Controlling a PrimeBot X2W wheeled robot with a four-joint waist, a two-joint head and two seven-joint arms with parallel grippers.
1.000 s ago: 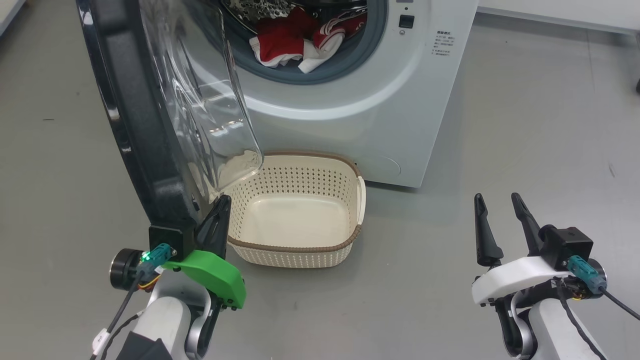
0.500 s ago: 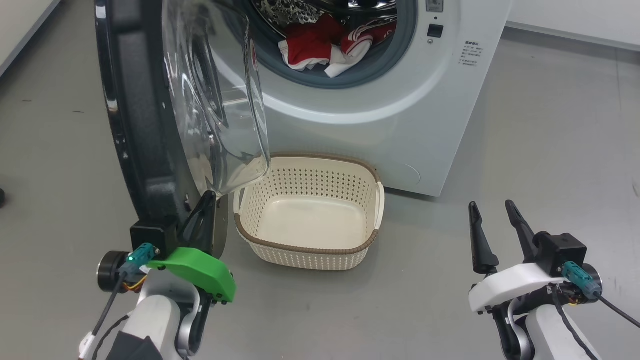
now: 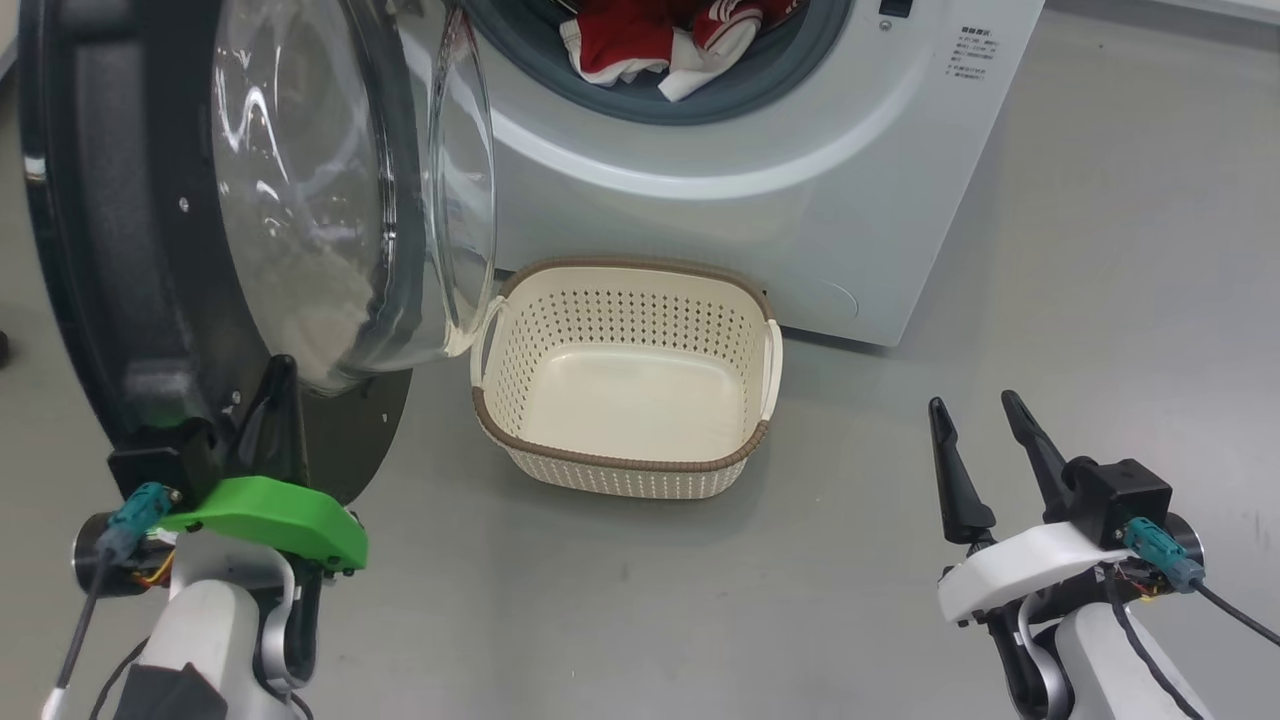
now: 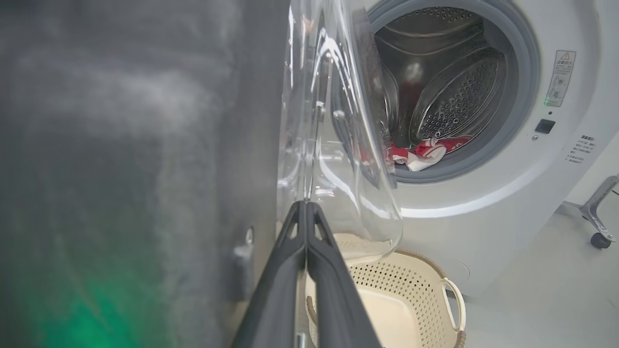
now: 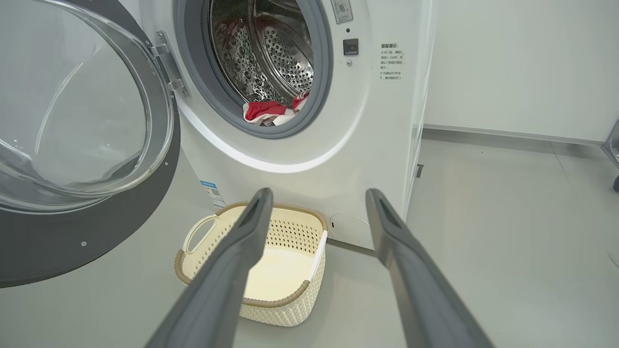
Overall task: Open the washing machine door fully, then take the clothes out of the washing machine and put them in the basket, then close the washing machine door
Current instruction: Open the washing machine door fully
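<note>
Fingers of my left gripper (image 4: 306,205) are pressed together with nothing between them, close against the lower inner face of the washing machine door (image 3: 100,250); I cannot tell whether they touch it. The door stands open at the left of the washing machine (image 3: 700,200). My right gripper (image 3: 972,400) hangs with fingers spread, well apart from everything. The clothes (image 3: 620,45) lie in the drum mouth, above the basket (image 3: 620,462) on the floor (image 3: 1100,300).
</note>
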